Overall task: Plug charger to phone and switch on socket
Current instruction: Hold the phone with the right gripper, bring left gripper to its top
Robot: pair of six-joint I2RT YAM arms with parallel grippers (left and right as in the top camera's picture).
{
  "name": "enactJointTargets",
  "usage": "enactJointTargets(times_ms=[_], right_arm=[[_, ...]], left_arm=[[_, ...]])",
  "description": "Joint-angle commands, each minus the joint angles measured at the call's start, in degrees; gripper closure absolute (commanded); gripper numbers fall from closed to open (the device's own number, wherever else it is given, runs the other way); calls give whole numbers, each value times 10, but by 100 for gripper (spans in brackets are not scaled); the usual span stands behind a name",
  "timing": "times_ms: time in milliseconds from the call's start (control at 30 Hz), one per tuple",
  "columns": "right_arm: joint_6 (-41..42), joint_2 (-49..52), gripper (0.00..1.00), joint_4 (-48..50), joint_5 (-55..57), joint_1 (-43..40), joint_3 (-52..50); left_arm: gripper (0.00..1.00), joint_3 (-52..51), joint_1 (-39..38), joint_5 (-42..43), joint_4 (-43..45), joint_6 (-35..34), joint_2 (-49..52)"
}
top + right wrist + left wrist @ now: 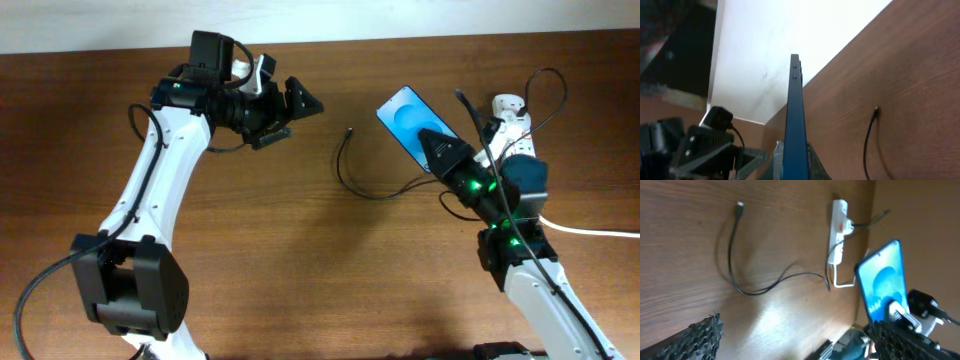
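The phone (405,115), its screen bright blue, is held up off the table at the right. My right gripper (438,146) is shut on its lower end. In the right wrist view the phone (796,115) shows edge-on between my right gripper's fingers (795,167). The charger's plug tip (348,130) lies free on the table left of the phone, and its thin black cable (372,194) loops back toward the right arm. The white socket (509,110) lies at the far right. My left gripper (296,103) is open and empty, above the table left of the plug tip.
The socket's thick white cord (600,232) runs off the right edge. The left wrist view shows the cable (732,260), the plug tip (740,204), the socket (839,227) and the phone (884,277). Bare wood lies between the arms.
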Motion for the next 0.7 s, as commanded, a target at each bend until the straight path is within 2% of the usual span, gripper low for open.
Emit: enactJointTargets(times_ms=[0, 67, 133, 167, 367, 500, 667], right_arm=[[61, -2, 96, 18, 96, 36, 3], [106, -2, 96, 21, 153, 63, 3], [162, -2, 96, 40, 192, 85, 3], [189, -1, 96, 55, 213, 99, 3], [253, 47, 96, 140, 302, 179, 3], [268, 113, 96, 224, 315, 212, 3], [269, 153, 96, 272, 320, 223, 4]], left_arm=[[1, 2, -2, 69, 10, 47, 13], [6, 2, -2, 89, 12, 54, 19], [5, 2, -2, 111, 30, 60, 28], [5, 2, -2, 166, 56, 67, 40], [6, 2, -2, 316, 125, 66, 80], [7, 2, -2, 316, 125, 51, 80], [7, 2, -2, 313, 125, 19, 80]])
